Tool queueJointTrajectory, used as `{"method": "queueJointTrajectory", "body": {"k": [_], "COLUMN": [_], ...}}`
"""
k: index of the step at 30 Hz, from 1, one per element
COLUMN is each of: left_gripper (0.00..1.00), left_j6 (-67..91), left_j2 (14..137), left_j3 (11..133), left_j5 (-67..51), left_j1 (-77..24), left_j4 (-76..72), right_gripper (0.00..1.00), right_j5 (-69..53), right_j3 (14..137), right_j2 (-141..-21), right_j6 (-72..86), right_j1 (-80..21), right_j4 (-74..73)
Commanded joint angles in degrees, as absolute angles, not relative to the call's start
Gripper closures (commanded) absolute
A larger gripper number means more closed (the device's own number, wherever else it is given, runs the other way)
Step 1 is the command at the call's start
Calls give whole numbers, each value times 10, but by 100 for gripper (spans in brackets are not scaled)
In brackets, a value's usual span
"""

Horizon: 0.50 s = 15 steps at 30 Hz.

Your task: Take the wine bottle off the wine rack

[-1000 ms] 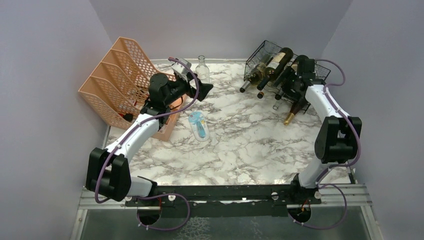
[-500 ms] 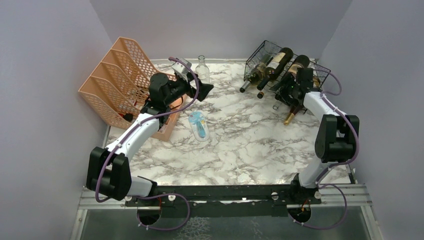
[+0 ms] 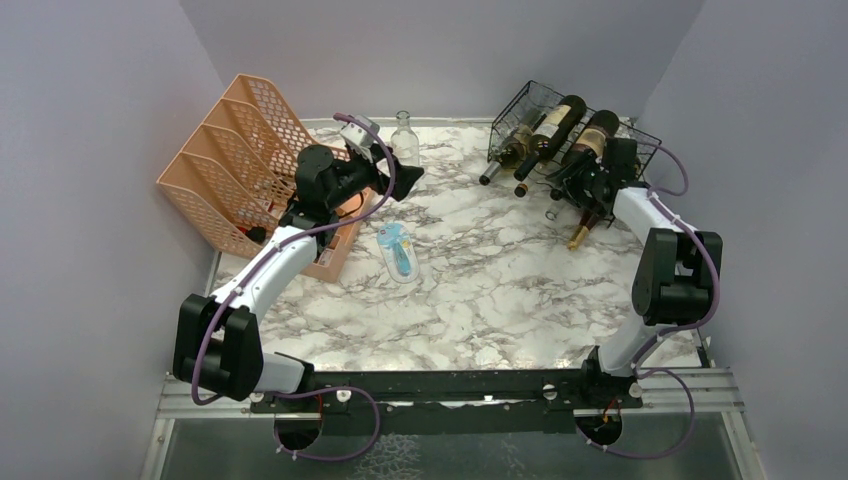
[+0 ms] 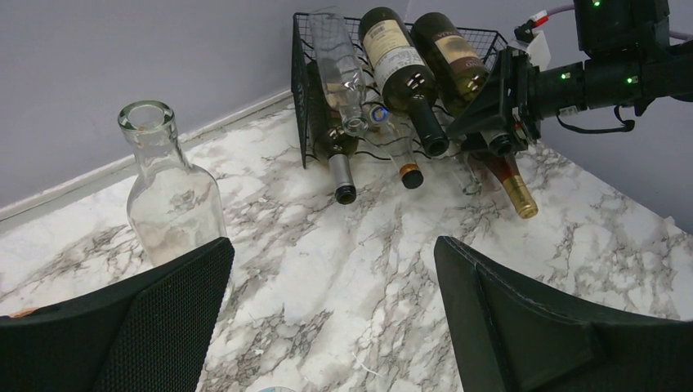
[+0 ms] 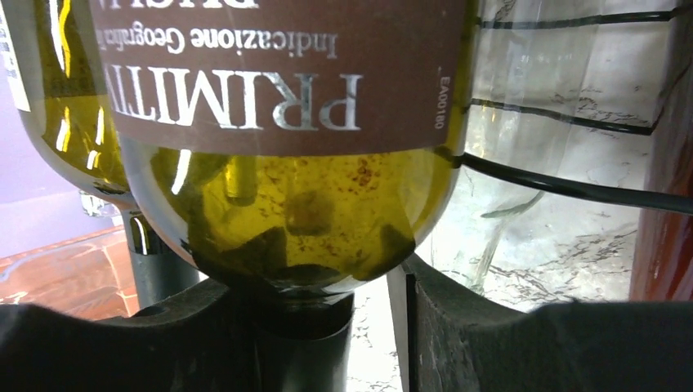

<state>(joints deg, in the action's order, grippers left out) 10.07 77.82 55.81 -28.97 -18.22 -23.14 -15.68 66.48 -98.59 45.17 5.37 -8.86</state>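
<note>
The black wire wine rack [image 3: 530, 100] stands at the back right and holds several bottles lying on their sides. It also shows in the left wrist view [image 4: 301, 73]. My right gripper [image 3: 583, 185] is at the rack's front, its jaws around the neck of the green wine bottle with the brown label [image 3: 592, 135]. In the right wrist view the bottle [image 5: 286, 82] fills the frame. Its neck sits between my right gripper's fingers [image 5: 327, 327], against the left one, with a gap to the right one. My left gripper [image 3: 405, 178] is open and empty above the table.
An empty clear glass bottle [image 3: 404, 140] stands upright at the back, next to my left gripper. A peach mesh file organizer [image 3: 230, 160] stands at the back left. A blue and white packet [image 3: 400, 252] lies mid-table. A gold-capped bottle [image 3: 580, 238] sticks out of the lower tier.
My right gripper has partly closed around the brown-labelled bottle's neck, with little change of place. The left arm has barely moved.
</note>
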Motion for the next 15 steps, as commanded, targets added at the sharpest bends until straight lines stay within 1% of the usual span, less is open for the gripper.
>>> {"method": "queueJointTrajectory", "body": {"k": [1,3,9,12,15], "left_gripper": [0,0,0,0,0], "left_j6": [105,106,109,111,114], "left_j2": [777,778,785,791,794], "left_j3": [576,577,577,578,580], "left_j5": [-297,-297,-300,-301,-304], "left_j1": [-173,-171,-168,-166,-165], "left_j4": [-250,-250,-250,-250,-250], "right_gripper": [52,57,65,73,79], "right_j5": [-189,-202,-221,-226,-226], "right_j3": [679,674,658,655,645], "right_j2": [-986,-986,-966,-946,-919], "right_j6": [445,450,464,466,467], "right_j1": [64,68,74,78,81], "right_j4": [-67,-60,-40,-40,-35]}}
